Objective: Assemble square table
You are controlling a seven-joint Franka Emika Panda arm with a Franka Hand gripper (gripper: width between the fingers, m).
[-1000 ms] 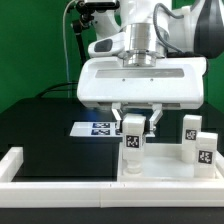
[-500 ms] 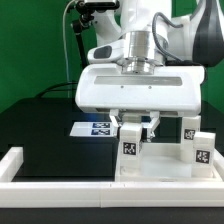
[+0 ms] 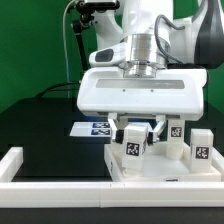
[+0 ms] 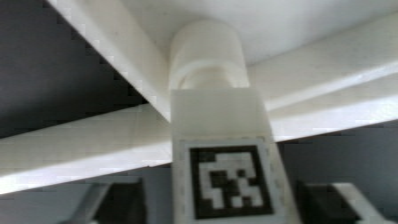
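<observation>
The gripper is opening around one leg, upright on the square panel (two more legs stand beside it), so assembly looks barely begun.

matt white plastic leg, matt black table

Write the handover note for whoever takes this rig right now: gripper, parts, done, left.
Gripper: opening around a leg, upright on the square panel; in the wrist view the leg runs between the fingers toward the panel.
Parts: the panel lies by the border bars. Two more legs stand on the exterior view's right. The marker board lies behind.
Done: two legs appear mounted, though the pictures don't confirm this.
Left: seat the leg at the gripper, then any others; a fourth is not visible.
</observation>
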